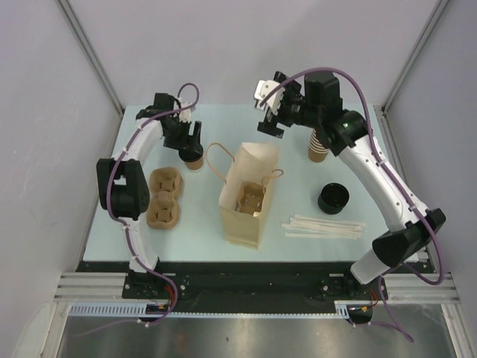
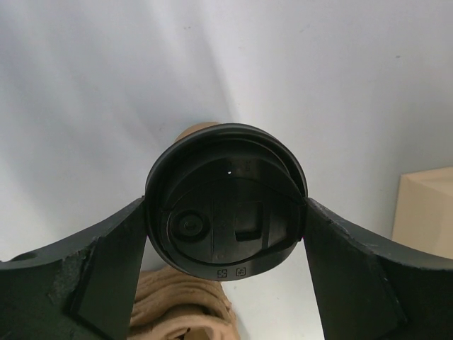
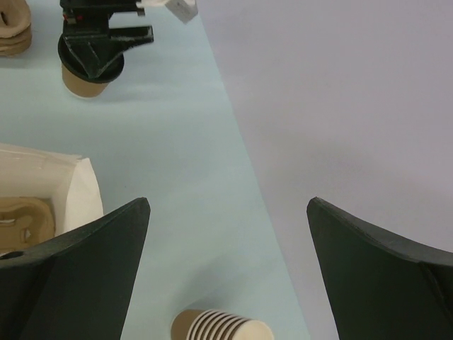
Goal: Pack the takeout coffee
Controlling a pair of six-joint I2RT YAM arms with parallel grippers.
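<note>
- Fingers [image 2: 106, 269] of left gripper [image 1: 192, 143] bracket the takeout coffee [image 1: 195, 160] at its black lid [image 2: 226, 205], pads at the rim on either side; clamped or merely touching, cannot tell.
- Coffee upright on table [image 1: 298, 246], far left, beyond pulp carriers [image 1: 164, 198], left of paper bag [image 1: 246, 216].
- Opposite side: right gripper [image 1: 270, 112] spread wide, empty, aloft near cup stack [image 1: 319, 148].
</note>
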